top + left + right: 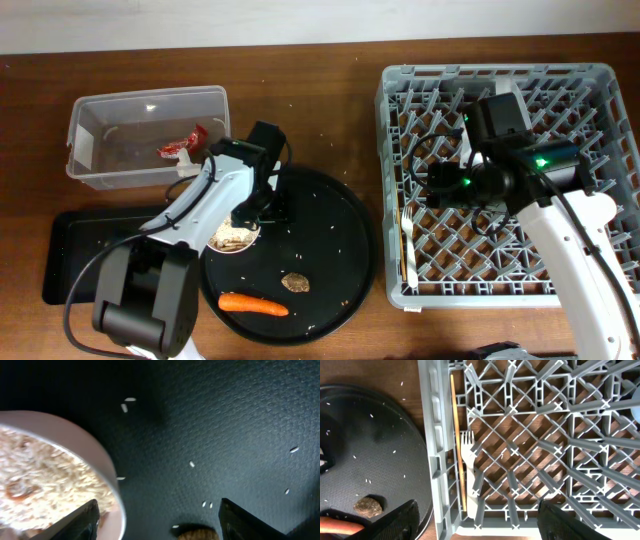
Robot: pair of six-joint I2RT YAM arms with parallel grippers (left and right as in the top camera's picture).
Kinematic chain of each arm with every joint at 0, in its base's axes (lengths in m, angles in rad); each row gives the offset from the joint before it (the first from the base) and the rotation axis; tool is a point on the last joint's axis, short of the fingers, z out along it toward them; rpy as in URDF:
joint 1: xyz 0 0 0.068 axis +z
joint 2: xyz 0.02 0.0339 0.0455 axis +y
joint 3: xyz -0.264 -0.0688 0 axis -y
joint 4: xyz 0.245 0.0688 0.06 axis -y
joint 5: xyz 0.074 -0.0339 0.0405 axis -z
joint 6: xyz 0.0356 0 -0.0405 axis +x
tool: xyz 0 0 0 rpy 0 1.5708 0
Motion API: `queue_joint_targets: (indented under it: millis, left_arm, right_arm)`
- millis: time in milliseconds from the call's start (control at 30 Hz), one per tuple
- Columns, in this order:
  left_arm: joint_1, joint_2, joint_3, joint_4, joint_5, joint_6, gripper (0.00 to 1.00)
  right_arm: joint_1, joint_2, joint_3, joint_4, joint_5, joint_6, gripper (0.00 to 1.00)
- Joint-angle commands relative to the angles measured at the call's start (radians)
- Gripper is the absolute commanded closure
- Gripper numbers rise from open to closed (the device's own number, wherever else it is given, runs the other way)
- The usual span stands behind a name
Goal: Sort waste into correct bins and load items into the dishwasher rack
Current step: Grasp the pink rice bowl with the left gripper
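Left end effector [157, 522] gapes over round black tray [340, 230] on wooden table [300, 100].

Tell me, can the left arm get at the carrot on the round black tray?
Probably yes: the carrot lies uncovered on the round black tray, near the left gripper, which is open, and nothing sits between them.

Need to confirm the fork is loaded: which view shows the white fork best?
Right wrist: the white fork lies large and sharp on the dishwasher rack floor beside a thin wooden stick. Overhead shows it tiny by the rack's left wall; left wrist misses it.
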Motion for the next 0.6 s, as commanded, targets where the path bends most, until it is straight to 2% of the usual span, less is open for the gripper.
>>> queue_joint_targets:
  millis: [0,100,333,467,567]
  left_arm:
    - [-0.002,-0.011,-0.024,0.042,-0.018,-0.034,0.30]
    - [-0.002,-0.010,-0.042,0.067,-0.018,-0.034,0.33]
    - [-0.002,-0.009,-0.062,0.078,-0.019,-0.050,0.60]
    - [-0.002,-0.009,-0.098,0.097,-0.024,-0.050,0.62]
    - [-0.002,-0.009,-0.150,0.134,-0.023,-0.056,0.71]
  right_arm:
    - [-0.007,0.004,-0.002,-0.005,-0.005,-0.010,0.22]
    - [-0.007,0.004,-0.002,-0.008,-0.004,-0.010,0.23]
    - [-0.007,0.004,-0.002,-0.011,-0.005,-0.010,0.26]
    - [-0.007,0.004,-0.002,-0.012,-0.005,-0.010,0.27]
    - [-0.007,0.004,-0.002,-0.012,-0.005,-0.010,0.30]
